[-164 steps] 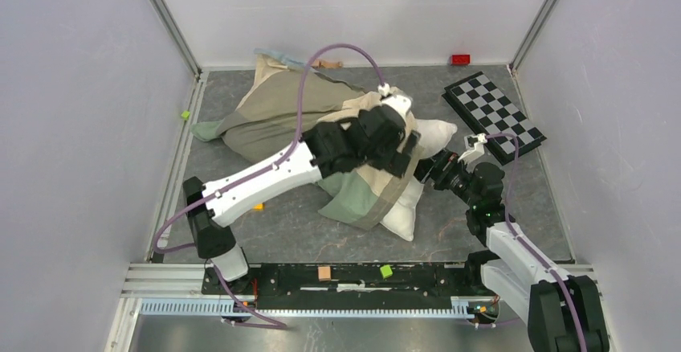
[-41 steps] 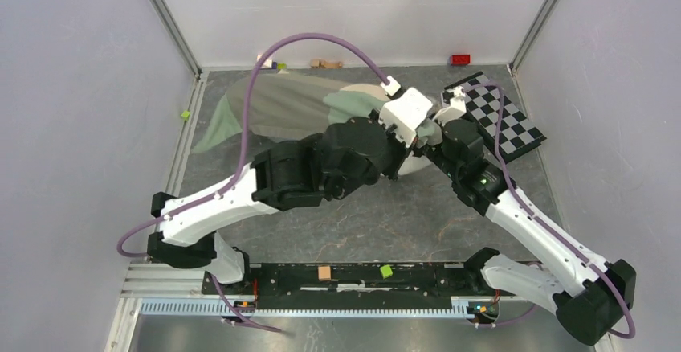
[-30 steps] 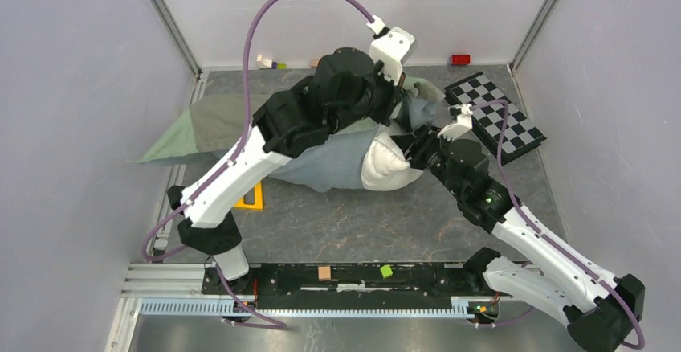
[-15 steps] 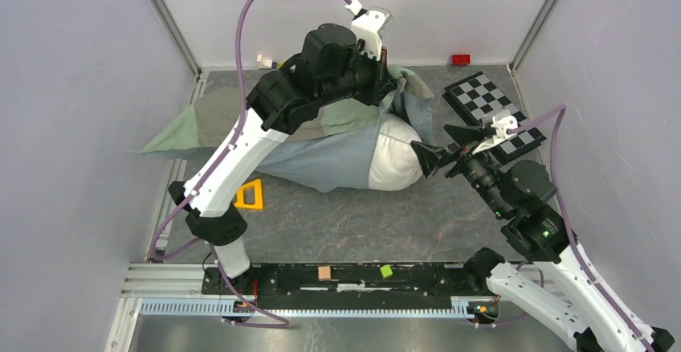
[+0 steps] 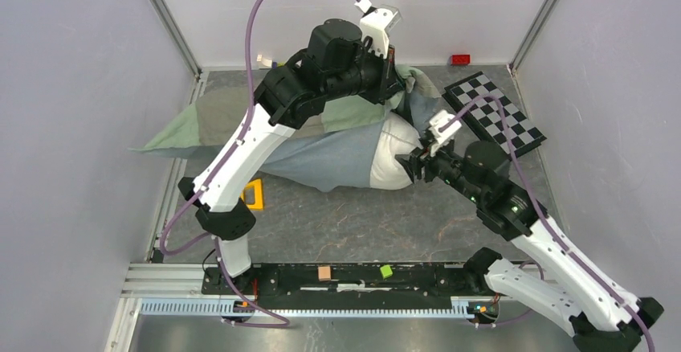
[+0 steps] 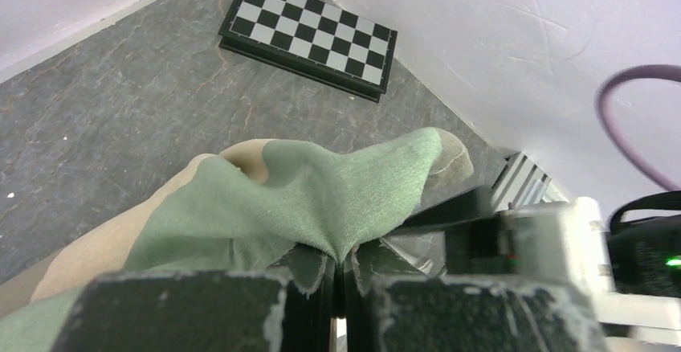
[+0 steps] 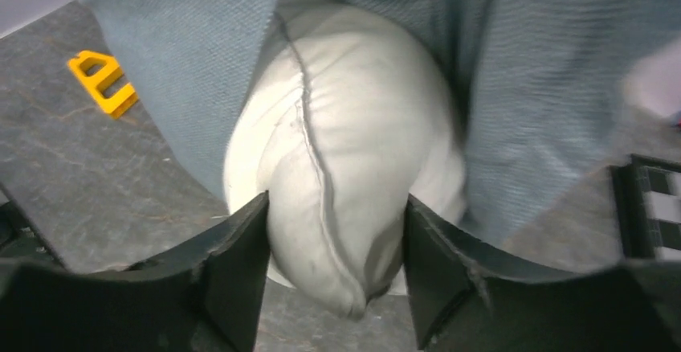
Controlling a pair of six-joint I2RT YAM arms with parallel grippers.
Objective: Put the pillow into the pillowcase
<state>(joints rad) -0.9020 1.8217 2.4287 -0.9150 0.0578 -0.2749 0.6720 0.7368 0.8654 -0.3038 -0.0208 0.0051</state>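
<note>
From above, my left pincer [image 5: 392, 79] hangs raised over the far side of the counter [image 5: 361, 219], clenched on a bunched edge of the pillowcase [image 5: 321, 149]. The rest of the cloth sags down and lies stretched toward the left wall, blue-grey near me and green farther off. The pillow [image 5: 393, 157] sits mostly inside it, with only its white right end poking out. My right pincer [image 5: 411, 165] is at that end. A checkered board [image 5: 494, 115] lies just to the right, a red block [image 5: 460, 59] by the back wall, and a yellow piece [image 5: 252, 195] near the pillowcase's front edge.

From my left wrist, the left pincer [image 6: 341, 276] is shut tight on a green fold of the pillowcase [image 6: 305, 199], with the checkered board [image 6: 309, 34] beyond.

From my right wrist, the right pincer [image 7: 336, 211] stands wide, both fingers [image 7: 241, 264] pressed into the sides of the pillow [image 7: 345, 167], grasping its end. The pillowcase [image 7: 514, 87] drapes over it, and the yellow piece [image 7: 104, 83] lies on the left.
</note>
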